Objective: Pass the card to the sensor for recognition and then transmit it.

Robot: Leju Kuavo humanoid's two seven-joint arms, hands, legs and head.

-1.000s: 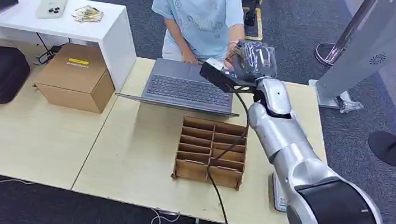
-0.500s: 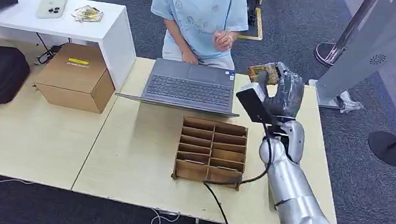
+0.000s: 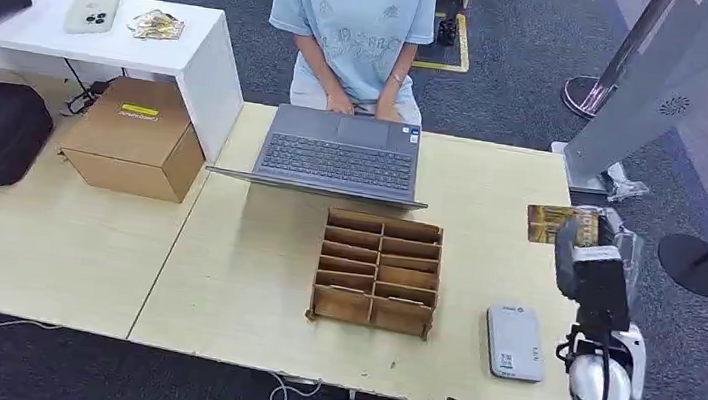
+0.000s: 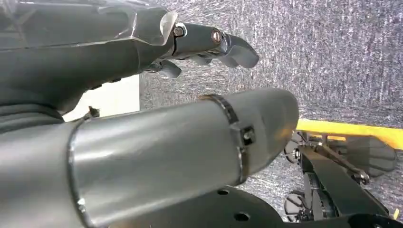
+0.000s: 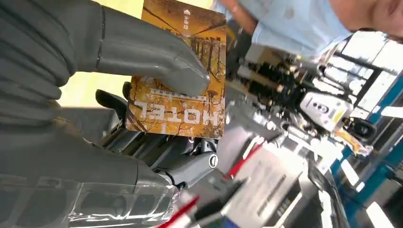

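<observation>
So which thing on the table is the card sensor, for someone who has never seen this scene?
Start at the light wooden table and its brown compartment organizer. The sensor lies flat to the organizer's right, near the front edge: a small, pale grey, rounded pad, much smaller than the laptop.

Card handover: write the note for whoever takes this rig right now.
Right hand: holds the card, thumb pressed on its face, raised at the table's right edge.
Left hand: holds nothing, fingers apart, hanging over the carpet.
Sensor: flat on the table near the right front corner, right of the wooden organizer.
Done: card gripped.
Left: bring the card to the sensor, then pass it on; a person sits behind the laptop.
</observation>
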